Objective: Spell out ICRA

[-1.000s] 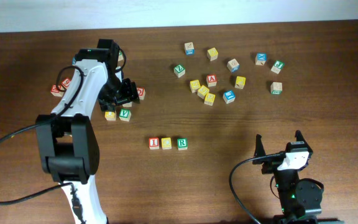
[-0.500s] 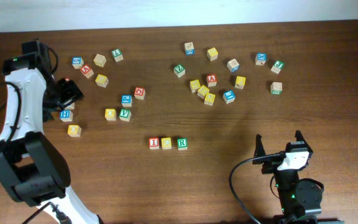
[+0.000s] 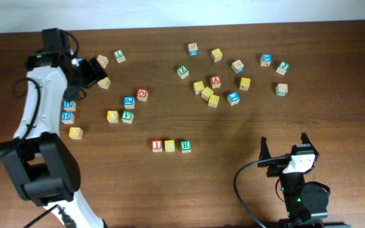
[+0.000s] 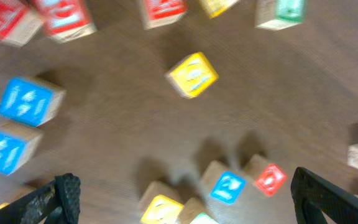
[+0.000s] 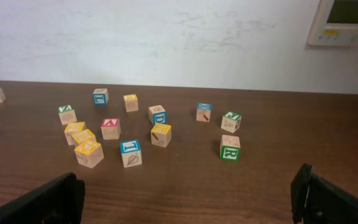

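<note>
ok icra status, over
Left gripper open over left cubes; right gripper open, parked. Red I wooden cube, yellow C cube, green R cube in a row; red A cube unplaced. Yellow cubes crowd it.

Three letter cubes in one near row (image 3: 170,145), thirteen cubes in the far right scatter (image 3: 237,66), one red A (image 3: 215,81) among them, ten cubes showing in the far left scatter (image 3: 112,116), two robot arms, left arm (image 3: 35,101) and right arm (image 3: 303,193), one wooden table (image 3: 233,126).
</note>
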You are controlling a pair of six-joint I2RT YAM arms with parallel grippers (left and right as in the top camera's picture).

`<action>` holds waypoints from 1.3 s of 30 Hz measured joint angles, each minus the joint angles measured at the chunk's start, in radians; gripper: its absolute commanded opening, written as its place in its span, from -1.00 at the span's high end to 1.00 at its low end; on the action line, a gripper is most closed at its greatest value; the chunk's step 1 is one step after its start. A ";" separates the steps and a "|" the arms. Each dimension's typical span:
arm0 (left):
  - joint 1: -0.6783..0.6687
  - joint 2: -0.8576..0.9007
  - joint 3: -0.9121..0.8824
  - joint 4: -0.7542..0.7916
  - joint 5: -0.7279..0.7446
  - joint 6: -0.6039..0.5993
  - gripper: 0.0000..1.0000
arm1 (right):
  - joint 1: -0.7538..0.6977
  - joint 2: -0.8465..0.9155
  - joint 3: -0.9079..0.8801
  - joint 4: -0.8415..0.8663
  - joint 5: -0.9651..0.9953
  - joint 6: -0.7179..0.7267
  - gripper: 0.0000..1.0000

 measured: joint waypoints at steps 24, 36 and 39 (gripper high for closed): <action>-0.489 0.000 -0.065 -0.052 0.003 0.077 -0.99 | 0.000 0.000 0.000 0.000 0.000 0.000 -0.97; -0.489 0.000 -0.066 -0.071 0.003 0.077 -0.99 | 0.000 0.000 0.000 0.000 0.000 0.000 -0.97; -0.489 0.000 -0.066 -0.074 0.003 0.077 -0.99 | 0.000 0.000 0.000 0.000 0.000 0.000 -0.97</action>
